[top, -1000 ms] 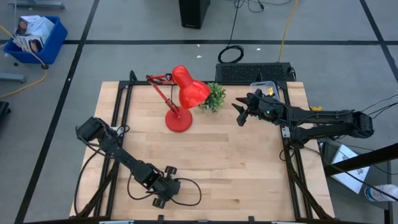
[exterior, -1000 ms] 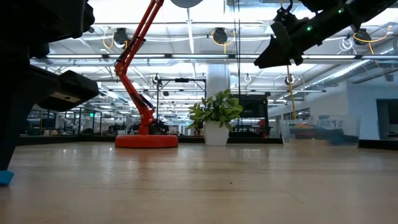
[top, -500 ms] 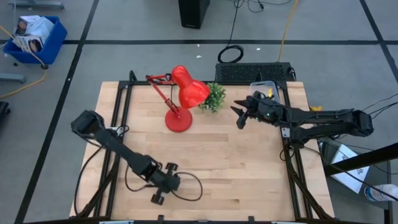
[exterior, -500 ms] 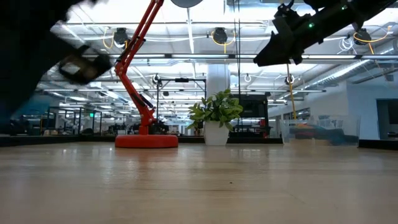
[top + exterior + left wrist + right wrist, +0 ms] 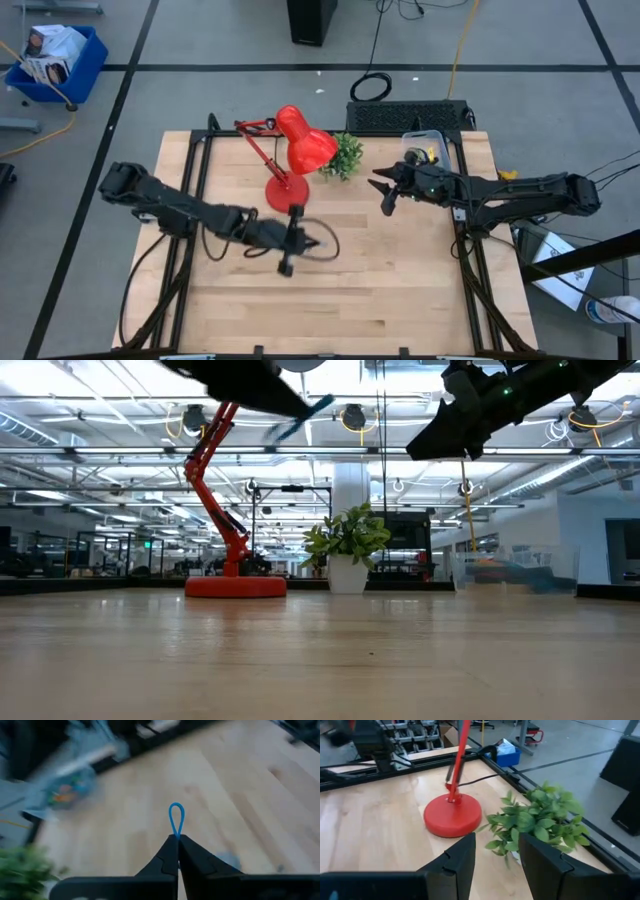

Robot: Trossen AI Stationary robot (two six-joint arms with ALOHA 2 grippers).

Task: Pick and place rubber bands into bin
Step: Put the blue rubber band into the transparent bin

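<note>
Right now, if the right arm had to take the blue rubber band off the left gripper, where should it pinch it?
Pinch the free rounded end of the blue rubber band, coming from the right, opposite the left gripper. The band sticks straight out past the shut fingertips as a narrow loop, so that end is the only exposed part. The right gripper hangs open by the plant.

From where I stand, no text, label, brand, number or sign can be read anywhere. The papers in the blue crate (image 5: pixel 55 60), upper left of the high view, carry print too small to make out.
</note>
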